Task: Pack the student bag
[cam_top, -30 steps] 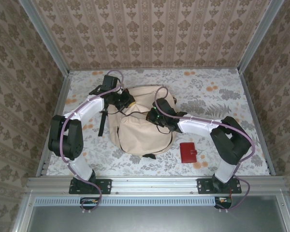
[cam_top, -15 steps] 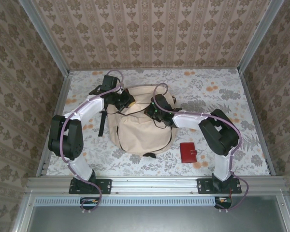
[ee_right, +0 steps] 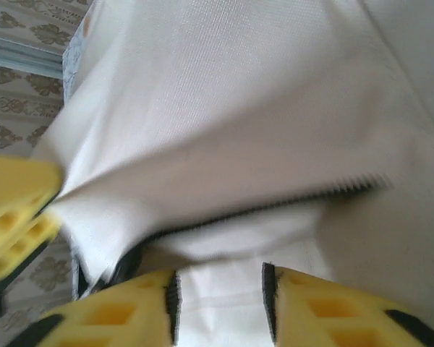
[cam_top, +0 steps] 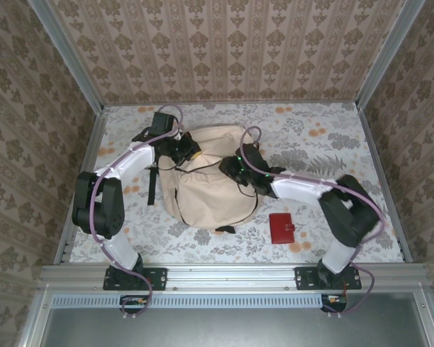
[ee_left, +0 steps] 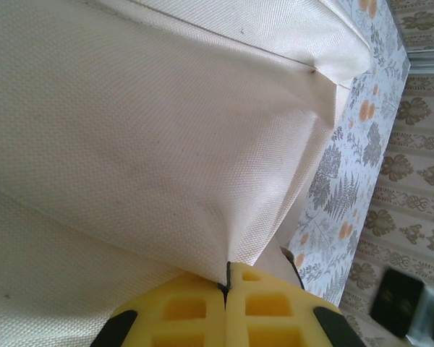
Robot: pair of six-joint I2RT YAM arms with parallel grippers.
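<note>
Floral-print table (cam_top: 315, 137) w/ patterned wallpaper on the walls round it. Student bag (cam_top: 213, 189) lies abt mid-table, cream fabric, by far the biggest thing there. Black strap (cam_top: 152, 185) trails off the bag's left side onto the table.

Left gripper (cam_top: 192, 154) sits at the bag's far-left top edge. Left wrist cam: yellow pads pressed together, a fold of the bag's cream cloth pinched in the seam btwn them, cloth pulled taut up from the pads. So left = clamped on the bag fabric.

Right gripper (cam_top: 229, 167) is over the bag's far-right top part, just right of the left gripper, the two close together. Right wrist cam (blurry): its two yellow fingers (ee_right: 325, 307) stand apart w/ a clear gap, cream cloth showing through the gap. Black zipper teeth (ee_right: 289, 199) run across the bag just beyond them. Can't tell if the pads touch the cloth. Nothing seen clamped, so right = parted.

Red wallet (cam_top: 281, 228) lies flat on the table near the bag's near-right corner, apart from it.
</note>
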